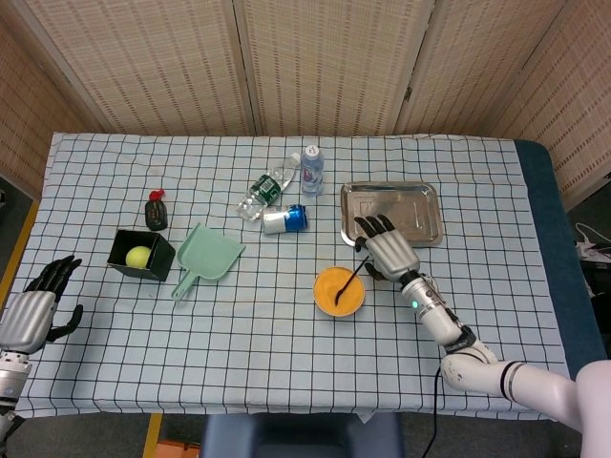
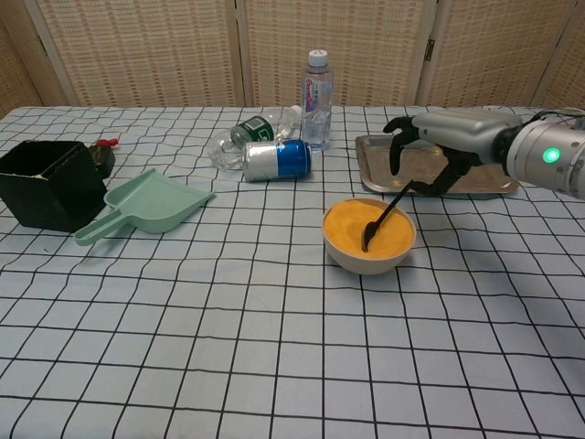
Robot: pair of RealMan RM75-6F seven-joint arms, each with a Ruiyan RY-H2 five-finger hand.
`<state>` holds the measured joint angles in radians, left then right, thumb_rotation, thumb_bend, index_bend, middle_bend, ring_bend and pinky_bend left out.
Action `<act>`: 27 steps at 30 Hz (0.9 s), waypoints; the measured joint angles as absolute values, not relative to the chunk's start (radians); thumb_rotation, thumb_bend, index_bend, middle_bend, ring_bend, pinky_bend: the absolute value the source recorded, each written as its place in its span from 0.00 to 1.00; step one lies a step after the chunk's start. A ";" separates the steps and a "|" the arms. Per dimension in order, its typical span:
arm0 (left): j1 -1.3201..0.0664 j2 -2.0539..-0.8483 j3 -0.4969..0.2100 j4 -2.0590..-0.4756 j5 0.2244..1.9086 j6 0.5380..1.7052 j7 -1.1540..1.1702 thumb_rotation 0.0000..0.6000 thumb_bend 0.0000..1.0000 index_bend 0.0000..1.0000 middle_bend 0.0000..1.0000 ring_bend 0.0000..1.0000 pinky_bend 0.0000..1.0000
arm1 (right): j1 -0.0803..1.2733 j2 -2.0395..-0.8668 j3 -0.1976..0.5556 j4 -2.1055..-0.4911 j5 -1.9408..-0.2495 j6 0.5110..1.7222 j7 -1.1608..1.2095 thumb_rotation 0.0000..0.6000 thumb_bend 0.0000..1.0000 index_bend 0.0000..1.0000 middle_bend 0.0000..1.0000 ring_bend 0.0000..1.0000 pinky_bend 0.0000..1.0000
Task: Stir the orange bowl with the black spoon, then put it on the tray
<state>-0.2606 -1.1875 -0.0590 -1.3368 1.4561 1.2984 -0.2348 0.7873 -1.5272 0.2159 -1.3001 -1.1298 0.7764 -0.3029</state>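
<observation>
- Right hand (image 2: pixel 437 146): silver metal shell with black fingers, held over the near left corner of the tray; fingers curled downward, pinching the top of the black spoon's handle.
- Black spoon (image 2: pixel 382 219): slim, dark, matte; handle leans up to the right, bowl end sunk in the orange contents.
- Orange bowl (image 2: pixel 368 238): round, pale outer wall, filled with a smooth orange mass; stands on the desk just in front of the tray.
- Tray (image 1: pixel 420 212): rectangular, shiny metal, raised rim, rounded corners.
- Left hand (image 1: pixel 33 310): same build, at the desk's near left edge, well apart from all items; fingers spread, holding nothing.
- Desk (image 2: pixel 228 347): covered with a white cloth printed in a dark grid.
- Can (image 2: pixel 277 159): blue and silver, lying on its side; print too small to read.
- Upright bottle (image 2: pixel 316 88): clear plastic, white cap, blue and pink label, writing unreadable.
- Fallen bottle (image 2: pixel 251 133): clear, crumpled, green label, lying just behind the can.
- Dustpan (image 2: pixel 146 205): mint-green plastic, flat scoop with short handle.
- Black box (image 1: pixel 141 254): square, open-topped, a yellow-green ball (image 1: pixel 138 256) inside.
- Small dark bottle (image 1: pixel 156 212): red cap, beyond the box.
</observation>
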 measured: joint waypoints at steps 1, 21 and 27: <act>-0.262 -1.188 -0.059 -1.335 1.454 1.294 -0.235 1.00 0.48 0.00 0.00 0.00 0.21 | 0.797 -1.523 0.216 -1.296 -1.122 0.761 -0.306 1.00 0.33 0.38 0.04 0.00 0.00; -0.273 -1.198 -0.063 -1.323 1.437 1.265 -0.224 1.00 0.49 0.00 0.00 0.00 0.21 | 0.841 -1.485 0.191 -1.274 -1.110 0.713 -0.269 1.00 0.33 0.46 0.04 0.00 0.00; -0.277 -1.202 -0.063 -1.322 1.433 1.255 -0.215 1.00 0.48 0.00 0.00 0.00 0.21 | 0.842 -1.488 0.170 -1.256 -1.127 0.710 -0.255 1.00 0.33 0.46 0.04 0.00 0.00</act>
<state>-0.2768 -1.2016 -0.0631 -1.3221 1.4328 1.2547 -0.2152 0.8423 -1.4881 0.1700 -1.2564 -1.1272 0.7097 -0.2546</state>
